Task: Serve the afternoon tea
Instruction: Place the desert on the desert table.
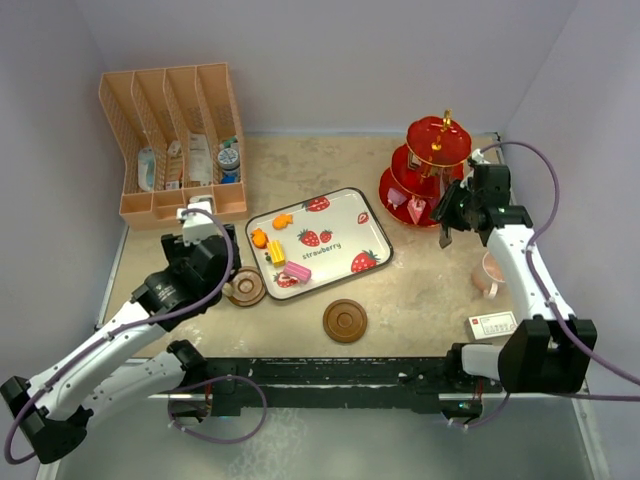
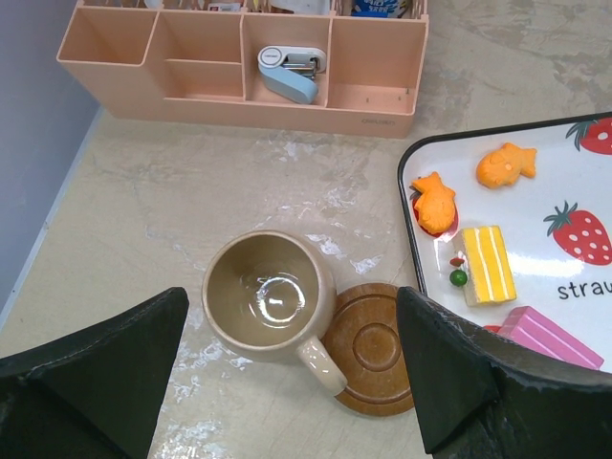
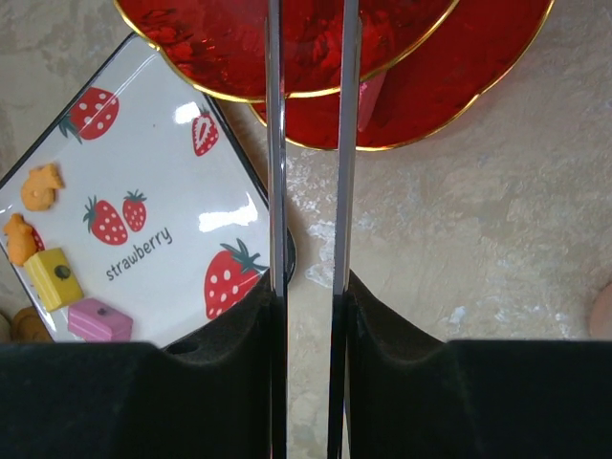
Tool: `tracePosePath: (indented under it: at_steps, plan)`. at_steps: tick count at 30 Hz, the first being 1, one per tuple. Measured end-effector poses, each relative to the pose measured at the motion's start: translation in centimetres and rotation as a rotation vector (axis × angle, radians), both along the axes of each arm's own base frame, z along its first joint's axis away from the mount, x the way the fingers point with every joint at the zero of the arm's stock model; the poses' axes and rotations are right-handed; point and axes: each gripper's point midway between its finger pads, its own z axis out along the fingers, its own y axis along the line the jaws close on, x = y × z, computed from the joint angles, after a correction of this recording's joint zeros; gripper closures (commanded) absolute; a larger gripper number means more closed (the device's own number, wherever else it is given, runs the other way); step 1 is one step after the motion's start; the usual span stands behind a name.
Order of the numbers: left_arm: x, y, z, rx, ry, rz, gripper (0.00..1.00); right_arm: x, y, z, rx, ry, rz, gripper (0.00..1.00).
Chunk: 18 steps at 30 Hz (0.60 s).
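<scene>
Left hand [image 2: 292, 316] open over the tan mug [image 2: 268, 298]: a skewed grab could tip it. Right hand [image 3: 306, 306] clamps the tongs [image 3: 275, 143], possibly empty.

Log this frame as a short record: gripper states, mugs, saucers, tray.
left gripper: open, above the tan mug
right gripper: shut on the long metal tongs, aimed at the red three-tier stand
tan mug: on the table beside a brown round saucer, handle over its edge
pink mug: on the table by the right arm, no saucer
second brown saucer: bare, near side of the tray
white strawberry-print tray: holds small toy cakes
</scene>
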Motion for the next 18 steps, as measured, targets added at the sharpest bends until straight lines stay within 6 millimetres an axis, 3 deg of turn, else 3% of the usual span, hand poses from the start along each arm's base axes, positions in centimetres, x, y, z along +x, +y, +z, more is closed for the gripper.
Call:
tracePosePath:
  at_steps: [5, 18]
  plan:
    - [-0.2, 0.2, 0.4, -0.017, -0.018, 0.0, 0.13, 1.2, -0.2, -1.3, -0.007, 0.031, 0.003, 0.77]
    - [-0.1, 0.1, 0.2, -0.007, -0.008, 0.0, 0.13, 2.8, -0.8, -1.0, -0.043, -0.02, -0.005, 0.73]
